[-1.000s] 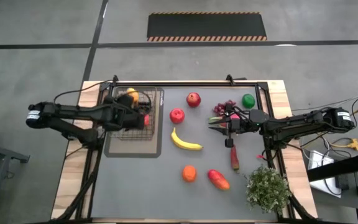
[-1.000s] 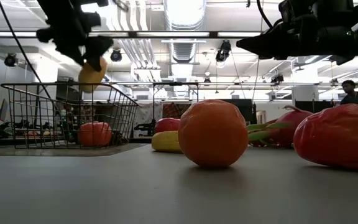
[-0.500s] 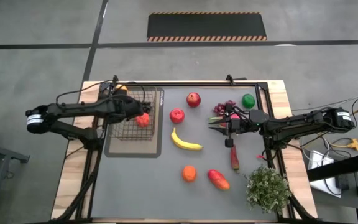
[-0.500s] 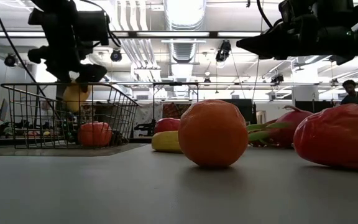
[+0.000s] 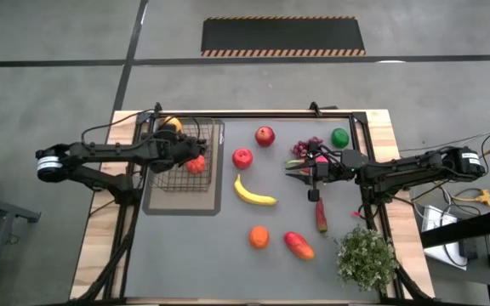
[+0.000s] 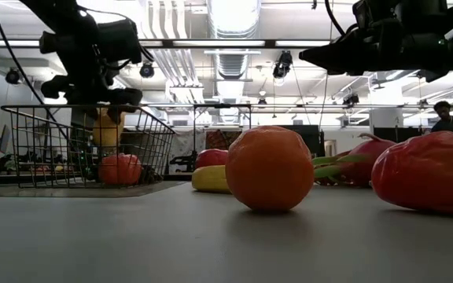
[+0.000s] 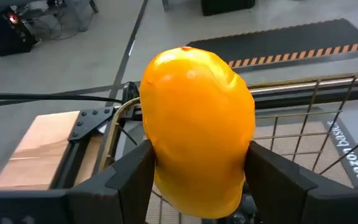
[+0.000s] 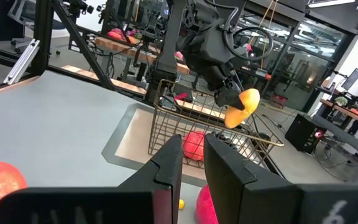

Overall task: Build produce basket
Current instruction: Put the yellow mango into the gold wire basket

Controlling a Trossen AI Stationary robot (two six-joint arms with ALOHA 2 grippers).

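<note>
Inside basket (image 5: 179, 174), one red fruit (image 5: 196, 165).

Wire basket (image 5: 183, 157) on tray, red apple (image 5: 196, 165) inside; yellow mango (image 7: 197, 127) above far corner; remaining produce scattered on table.

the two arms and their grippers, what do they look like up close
Both arms are dark, near-black jointed links with thin black cables trailing along them. A white band with small markings rings the left arm near its base and the right arm likewise. The left gripper has two matt black, flat, angular fingers; the right gripper has matching black slab fingers.
</note>
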